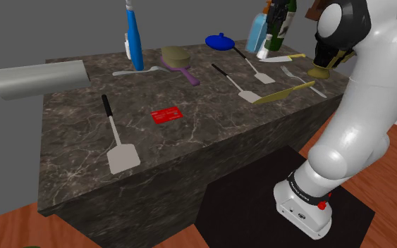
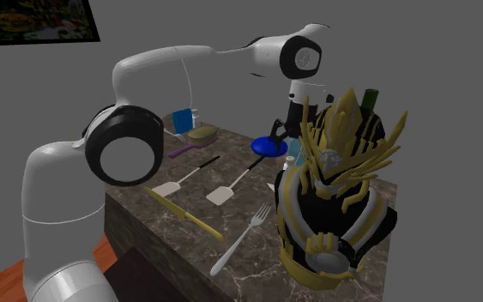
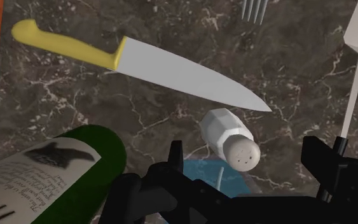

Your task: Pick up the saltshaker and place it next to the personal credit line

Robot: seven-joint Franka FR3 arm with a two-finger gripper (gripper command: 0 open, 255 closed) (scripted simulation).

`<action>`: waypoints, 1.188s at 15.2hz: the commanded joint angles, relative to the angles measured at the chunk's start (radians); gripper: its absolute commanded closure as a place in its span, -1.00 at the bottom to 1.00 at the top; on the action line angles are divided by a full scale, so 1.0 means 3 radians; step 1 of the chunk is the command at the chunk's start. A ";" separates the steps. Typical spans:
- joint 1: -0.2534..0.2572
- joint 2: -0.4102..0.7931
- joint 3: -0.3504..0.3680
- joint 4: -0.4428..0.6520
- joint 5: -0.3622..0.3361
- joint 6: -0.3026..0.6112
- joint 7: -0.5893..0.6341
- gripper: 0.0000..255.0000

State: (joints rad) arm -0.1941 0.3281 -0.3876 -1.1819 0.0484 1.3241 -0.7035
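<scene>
The white saltshaker [image 3: 229, 139] has a perforated cap and stands on the dark marble counter [image 3: 75, 102], just past the tip of a yellow-handled knife [image 3: 171, 70]. My black gripper [image 3: 247, 159] hangs above it, open, with the shaker between the spread fingers [image 3: 175, 156] but not touched by them. In the shoulder view the saltshaker [image 1: 263, 51] is at the counter's far right by the bottles. The red credit card [image 1: 167, 115] lies flat near the counter's middle. The second exterior view shows the gripper [image 2: 298, 124] pointing down over the back of the counter.
A green wine bottle [image 3: 75, 165] and a blue bottle [image 1: 258, 32] stand close beside the shaker. A blue lid [image 1: 220, 41], spatulas [image 1: 123, 151], a brush [image 1: 178, 59], a fork [image 2: 239, 240] and a black-gold bust [image 2: 334, 206] share the counter.
</scene>
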 commanded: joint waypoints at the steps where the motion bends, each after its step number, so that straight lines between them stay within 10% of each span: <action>1: 0.0016 0.0087 0.0015 -0.0150 -0.0007 0.0049 0.0011 -1.00; 7: 0.0011 0.0087 0.0022 -0.0150 -0.0009 0.0049 0.0012 -1.00; 8: 0.0031 0.0013 0.0020 -0.0273 -0.0036 0.0102 0.0017 1.00; 18: 0.0002 0.0105 0.0022 -0.0077 -0.0004 -0.0006 0.0007 1.00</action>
State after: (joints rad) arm -0.1951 0.3204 -0.3861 -1.2122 0.0436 1.3446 -0.7060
